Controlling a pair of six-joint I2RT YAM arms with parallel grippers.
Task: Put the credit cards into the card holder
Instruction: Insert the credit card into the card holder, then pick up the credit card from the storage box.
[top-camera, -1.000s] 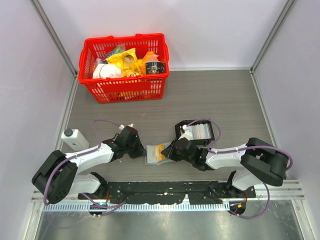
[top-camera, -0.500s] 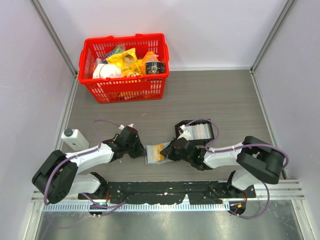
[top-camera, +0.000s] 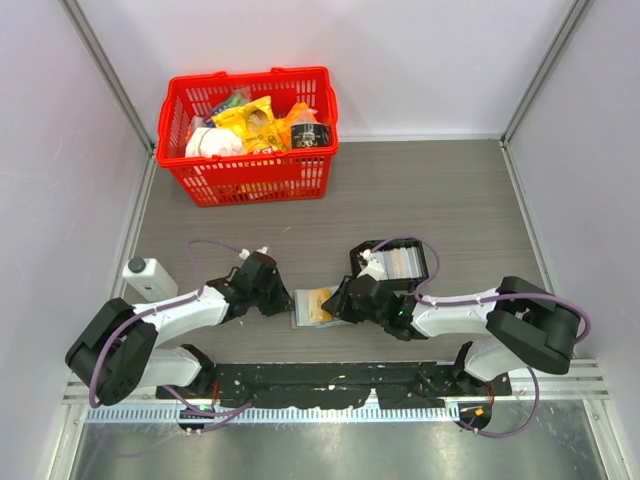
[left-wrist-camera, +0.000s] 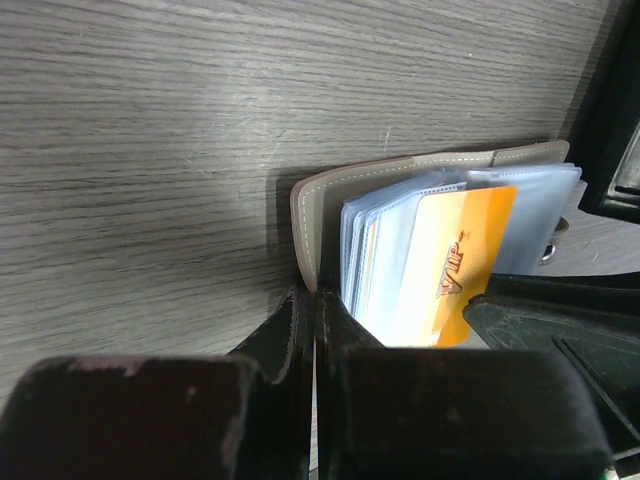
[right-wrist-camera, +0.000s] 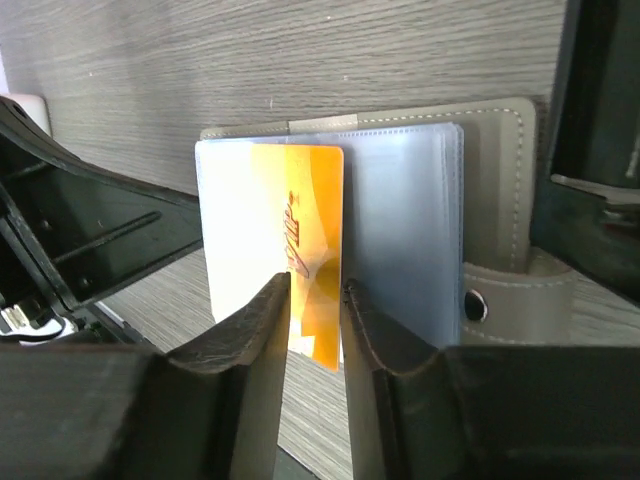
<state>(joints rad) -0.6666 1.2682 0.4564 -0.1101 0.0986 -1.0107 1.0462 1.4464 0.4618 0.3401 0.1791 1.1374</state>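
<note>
The grey-beige card holder (top-camera: 305, 308) lies open on the table between my two grippers, its pale blue pockets fanned out (left-wrist-camera: 400, 215). My left gripper (left-wrist-camera: 315, 295) is shut on the edge of its cover (left-wrist-camera: 305, 215); in the top view it sits at the holder's left side (top-camera: 284, 300). An orange and white card (right-wrist-camera: 295, 235) lies against the pockets, partly in them. My right gripper (right-wrist-camera: 317, 285) is narrowly open with its fingertips at the card's lower edge, not pinching it; in the top view it is at the holder's right (top-camera: 338, 302). More pale cards stand in a black tray (top-camera: 402, 262).
A red basket (top-camera: 250, 135) full of packets stands at the back left. A small white device (top-camera: 148, 278) sits by the left wall. The black tray's wall (right-wrist-camera: 600, 140) is close to the holder's right side. The holder's snap strap (right-wrist-camera: 500, 300) lies toward the tray.
My right gripper has barely moved, with the orange card still over the pockets. The left gripper has held still.
</note>
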